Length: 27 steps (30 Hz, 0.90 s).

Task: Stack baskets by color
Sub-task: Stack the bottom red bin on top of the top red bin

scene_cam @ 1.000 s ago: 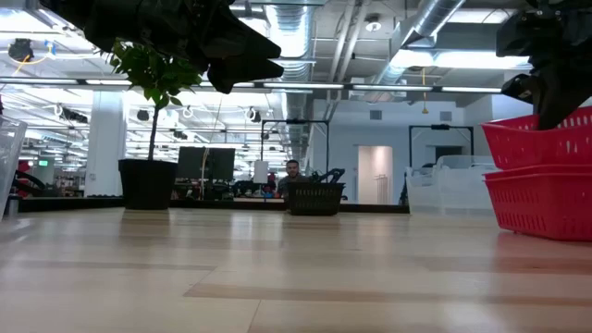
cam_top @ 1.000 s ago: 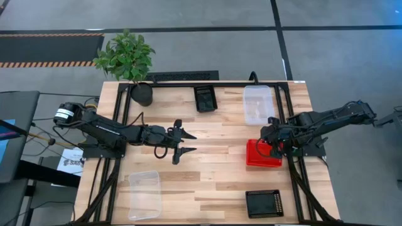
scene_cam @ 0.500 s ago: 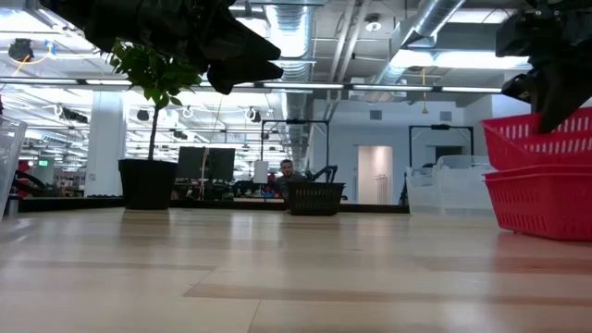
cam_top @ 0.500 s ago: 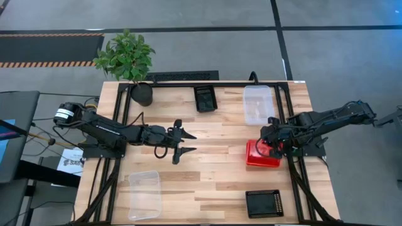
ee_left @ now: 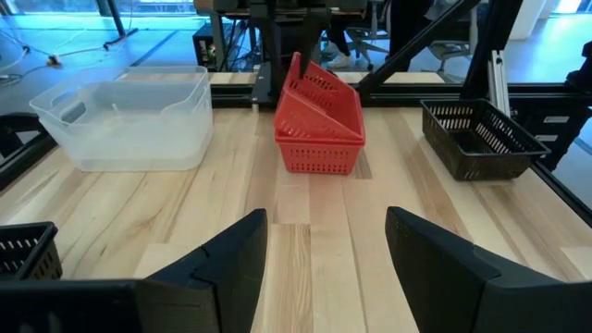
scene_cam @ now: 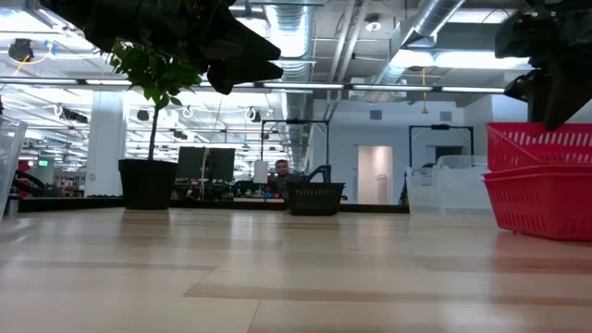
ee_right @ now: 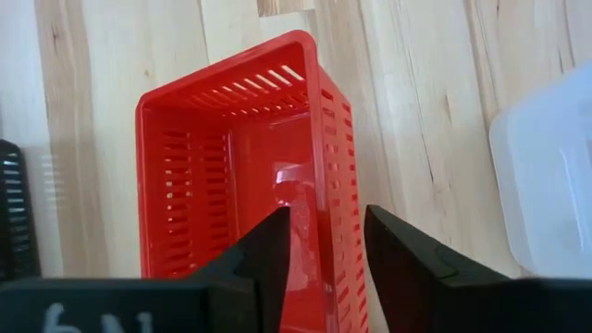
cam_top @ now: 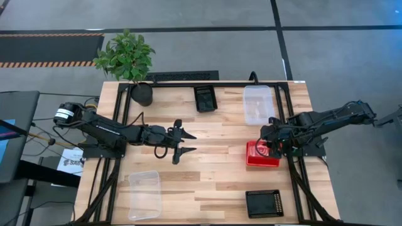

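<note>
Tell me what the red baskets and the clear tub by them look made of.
Red baskets: apparently rigid moulded plastic, slightly glossy, with slotted perforated walls and a thin rim. Clear basket: seemingly translucent plastic, frosted and milky; the wood shows faintly through its walls. Tabletop: light wood planks with visible grain, probably a satin seal.

At the right edge of the low view, your upper red basket (scene_cam: 541, 145) has shifted but still sits tilted in the red basket (scene_cam: 544, 202) beneath. At the right of the high view, the right gripper (cam_top: 274, 145) has parted its fingers, releasing it.
</note>
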Each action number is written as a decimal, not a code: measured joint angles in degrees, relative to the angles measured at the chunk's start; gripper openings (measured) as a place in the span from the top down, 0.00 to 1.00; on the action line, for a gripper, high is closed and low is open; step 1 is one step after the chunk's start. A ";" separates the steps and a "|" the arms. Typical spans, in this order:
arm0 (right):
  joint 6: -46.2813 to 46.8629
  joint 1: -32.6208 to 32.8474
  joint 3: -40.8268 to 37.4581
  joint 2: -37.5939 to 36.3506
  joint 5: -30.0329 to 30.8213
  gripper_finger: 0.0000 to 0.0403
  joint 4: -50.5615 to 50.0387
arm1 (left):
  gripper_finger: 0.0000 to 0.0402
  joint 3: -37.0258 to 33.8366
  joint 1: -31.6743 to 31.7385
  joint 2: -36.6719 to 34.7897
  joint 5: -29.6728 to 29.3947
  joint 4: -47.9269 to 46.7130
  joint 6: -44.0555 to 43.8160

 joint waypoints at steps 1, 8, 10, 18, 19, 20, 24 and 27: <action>-0.01 0.00 0.00 0.00 0.00 0.59 -0.05 | 0.48 0.00 0.00 0.00 -0.01 0.00 -0.03; -0.01 0.00 0.00 0.55 0.00 0.69 -0.69 | 0.48 0.00 0.00 0.00 0.01 0.02 -0.18; -0.02 0.00 0.02 0.90 -0.02 0.76 -0.94 | 0.48 0.00 0.00 0.00 0.01 0.04 -0.22; -0.05 0.01 0.09 1.66 -0.17 0.96 -1.60 | 0.48 0.00 0.00 0.00 0.01 0.06 -0.22; -0.01 0.02 0.09 1.66 -0.17 0.95 -1.66 | 0.48 0.00 0.00 0.00 0.01 0.04 -0.23; -0.01 0.02 0.09 1.66 -0.18 0.93 -1.69 | 0.48 0.00 0.00 -0.01 0.01 0.04 -0.23; 0.02 0.02 0.09 1.66 -1.04 0.91 -1.48 | 0.48 0.00 -0.02 0.00 0.01 0.04 -0.24; 0.82 0.02 0.09 1.66 -1.33 0.90 -1.04 | 0.48 0.00 -0.02 0.00 0.03 0.04 -0.24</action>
